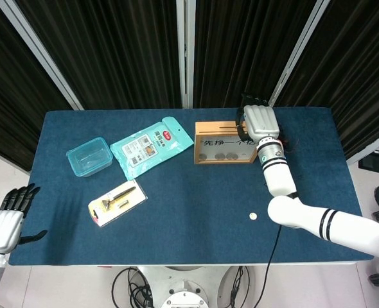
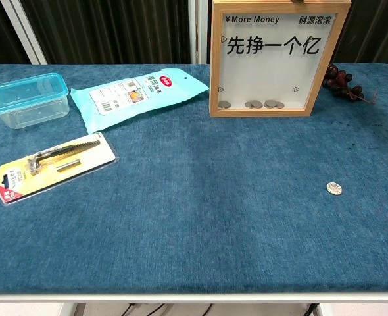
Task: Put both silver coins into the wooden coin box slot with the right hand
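Note:
The wooden coin box [image 1: 227,142] [image 2: 276,58] stands upright at the back of the table, with five coins lying behind its clear front. One silver coin [image 1: 254,217] [image 2: 334,188] lies on the blue cloth to the front right of the box. My right hand [image 1: 260,120] hovers over the right end of the box's top edge, its back toward the head camera. Its fingertips are hidden, so I cannot tell whether it holds a coin. My left hand [image 1: 9,218] hangs off the table's front left corner, fingers apart and empty.
A clear container with a blue lid [image 2: 28,99], a teal pack of wipes [image 2: 138,92] and a carded razor [image 2: 52,164] lie on the left half. A bunch of dark grapes [image 2: 342,82] sits just right of the box.

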Action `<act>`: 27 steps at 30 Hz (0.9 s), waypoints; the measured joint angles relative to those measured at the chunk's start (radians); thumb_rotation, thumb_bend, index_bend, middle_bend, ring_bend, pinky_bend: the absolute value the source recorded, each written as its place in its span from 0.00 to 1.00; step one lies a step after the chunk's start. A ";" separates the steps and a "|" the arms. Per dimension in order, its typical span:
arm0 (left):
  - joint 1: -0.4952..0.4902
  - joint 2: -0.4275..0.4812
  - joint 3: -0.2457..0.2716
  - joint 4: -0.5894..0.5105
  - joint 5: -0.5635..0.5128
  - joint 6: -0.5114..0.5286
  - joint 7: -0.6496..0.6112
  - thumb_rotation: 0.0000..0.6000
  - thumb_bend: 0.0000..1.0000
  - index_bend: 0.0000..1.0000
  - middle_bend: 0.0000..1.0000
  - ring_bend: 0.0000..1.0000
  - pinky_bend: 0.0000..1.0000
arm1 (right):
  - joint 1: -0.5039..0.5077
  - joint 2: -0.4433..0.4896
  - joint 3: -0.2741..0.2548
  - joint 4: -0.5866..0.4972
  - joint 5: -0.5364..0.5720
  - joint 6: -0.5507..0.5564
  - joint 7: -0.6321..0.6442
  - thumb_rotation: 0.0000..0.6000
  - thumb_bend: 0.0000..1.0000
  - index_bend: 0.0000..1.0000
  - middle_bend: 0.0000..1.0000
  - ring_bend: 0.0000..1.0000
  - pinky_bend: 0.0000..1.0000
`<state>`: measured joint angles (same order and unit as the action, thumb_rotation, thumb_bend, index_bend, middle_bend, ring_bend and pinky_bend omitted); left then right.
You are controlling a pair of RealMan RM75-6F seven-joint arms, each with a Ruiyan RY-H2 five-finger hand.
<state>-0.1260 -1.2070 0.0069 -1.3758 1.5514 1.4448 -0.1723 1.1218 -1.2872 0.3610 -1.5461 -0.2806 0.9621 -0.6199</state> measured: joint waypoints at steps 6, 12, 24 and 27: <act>0.001 -0.001 0.000 0.003 0.000 0.000 -0.002 1.00 0.00 0.00 0.00 0.00 0.00 | 0.000 0.001 -0.007 0.001 0.004 -0.007 0.008 1.00 0.46 0.67 0.04 0.00 0.00; 0.000 -0.002 0.000 0.006 -0.001 -0.002 -0.006 1.00 0.00 0.00 0.00 0.00 0.00 | -0.007 0.012 -0.010 -0.005 -0.014 -0.020 0.032 1.00 0.44 0.04 0.00 0.00 0.00; 0.002 -0.004 -0.002 0.004 0.001 0.006 -0.002 1.00 0.00 0.00 0.00 0.00 0.00 | -0.047 0.058 -0.003 -0.059 -0.108 -0.019 0.115 1.00 0.44 0.00 0.00 0.00 0.00; 0.003 -0.004 -0.002 0.005 0.003 0.011 -0.003 1.00 0.00 0.00 0.00 0.00 0.00 | -0.076 0.073 -0.009 -0.093 -0.201 0.014 0.140 1.00 0.44 0.00 0.00 0.00 0.00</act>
<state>-0.1229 -1.2114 0.0044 -1.3703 1.5542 1.4562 -0.1751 1.0459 -1.2142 0.3520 -1.6392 -0.4819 0.9759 -0.4798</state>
